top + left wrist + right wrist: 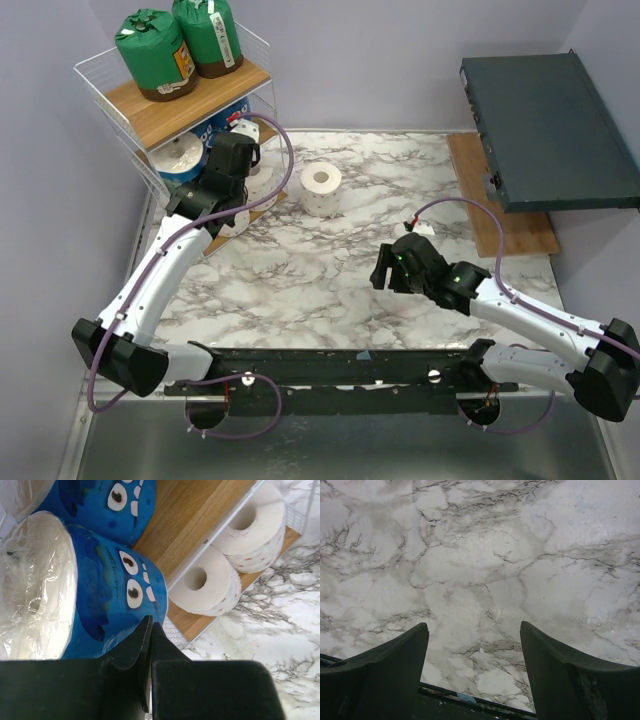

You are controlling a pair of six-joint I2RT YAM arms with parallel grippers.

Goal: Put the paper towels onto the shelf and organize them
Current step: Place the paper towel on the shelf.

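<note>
The wire shelf (pixel 120 100) stands at the back left. Two green-wrapped rolls (pixel 155 52) sit on its top board. Blue-printed rolls (pixel 107 587) lie on the middle board, and white rolls (pixel 205 587) lie on the bottom board. One white roll (pixel 322 187) stands alone on the marble table. My left gripper (pixel 151 625) is shut and empty, its tips right beside the nearer blue roll at the shelf's front; it also shows in the top view (pixel 237 150). My right gripper (pixel 474 630) is open and empty above bare marble, and it shows in the top view (pixel 388 268).
A dark grey flat box (pixel 545 125) rests on a wooden board (pixel 500 200) at the back right. The marble table (pixel 330 270) spreads between the arms. A black rail (pixel 340 365) runs along the near edge.
</note>
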